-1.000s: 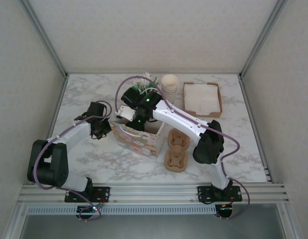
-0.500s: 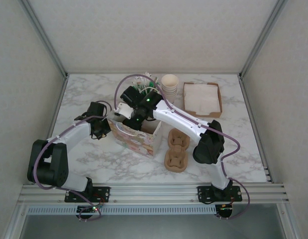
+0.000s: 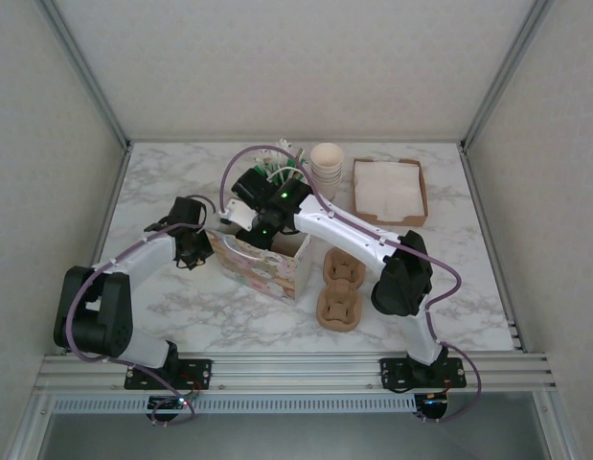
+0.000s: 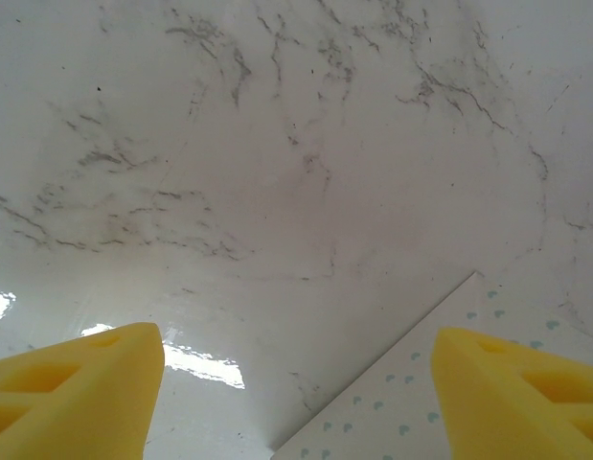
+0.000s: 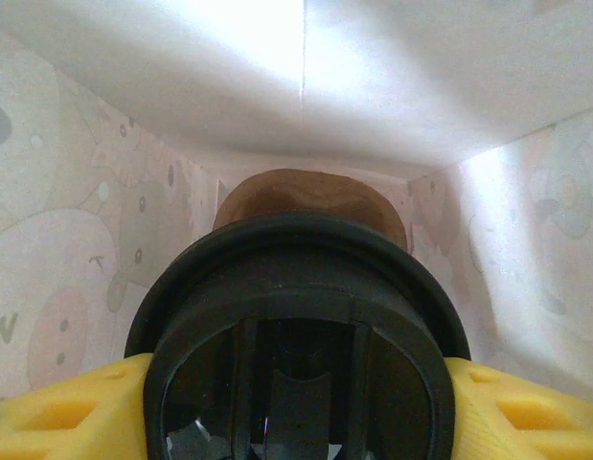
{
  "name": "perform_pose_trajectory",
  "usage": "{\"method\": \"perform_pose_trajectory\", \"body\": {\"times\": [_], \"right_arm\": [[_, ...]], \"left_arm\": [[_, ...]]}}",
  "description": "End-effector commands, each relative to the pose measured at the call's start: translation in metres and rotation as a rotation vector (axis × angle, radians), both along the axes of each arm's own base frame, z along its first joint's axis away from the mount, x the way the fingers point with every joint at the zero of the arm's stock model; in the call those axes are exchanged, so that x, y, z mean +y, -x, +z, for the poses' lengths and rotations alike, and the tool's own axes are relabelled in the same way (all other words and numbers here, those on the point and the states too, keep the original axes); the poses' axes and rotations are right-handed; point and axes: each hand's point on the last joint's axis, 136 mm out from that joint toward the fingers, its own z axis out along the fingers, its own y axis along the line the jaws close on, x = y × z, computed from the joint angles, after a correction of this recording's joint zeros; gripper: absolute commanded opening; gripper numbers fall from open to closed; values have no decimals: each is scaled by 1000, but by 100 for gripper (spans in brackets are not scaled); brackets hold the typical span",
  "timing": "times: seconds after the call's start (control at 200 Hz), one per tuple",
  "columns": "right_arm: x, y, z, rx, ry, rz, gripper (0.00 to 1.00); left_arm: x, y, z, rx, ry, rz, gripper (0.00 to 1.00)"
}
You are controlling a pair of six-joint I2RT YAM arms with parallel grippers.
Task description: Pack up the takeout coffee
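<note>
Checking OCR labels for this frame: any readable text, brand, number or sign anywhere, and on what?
No readable text anywhere.
Paper bag: printed cartoon figures and small hearts, no letters.
Takeout coffee: plain black lid, no lettering legible.
Cream cups and pulp carriers: no marks visible, though they are too small to rule out fine print.

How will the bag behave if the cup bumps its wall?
Probably slides easily: the bag sits loose on a glossy table, and the left gripper beside it is open. Its thin paper walls likely flex. Being paper, it is likely light and may tip.
</note>
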Motion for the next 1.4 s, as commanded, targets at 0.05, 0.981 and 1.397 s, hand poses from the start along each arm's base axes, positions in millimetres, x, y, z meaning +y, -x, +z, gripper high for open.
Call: {"method": "perform_pose_trajectory", "body": {"times": [0.05, 0.981, 1.397], "right_arm": [[-22, 19, -39, 66, 154, 26, 53], [-2, 3, 66, -114, -128, -45, 54], [-12, -1, 160, -208, -334, -160, 54]], "left_arm": [[-1, 3, -5, 14, -5, 3, 74], [9, -1, 43, -91, -55, -6, 75], [16, 0, 145, -351, -96, -66, 77]]}}
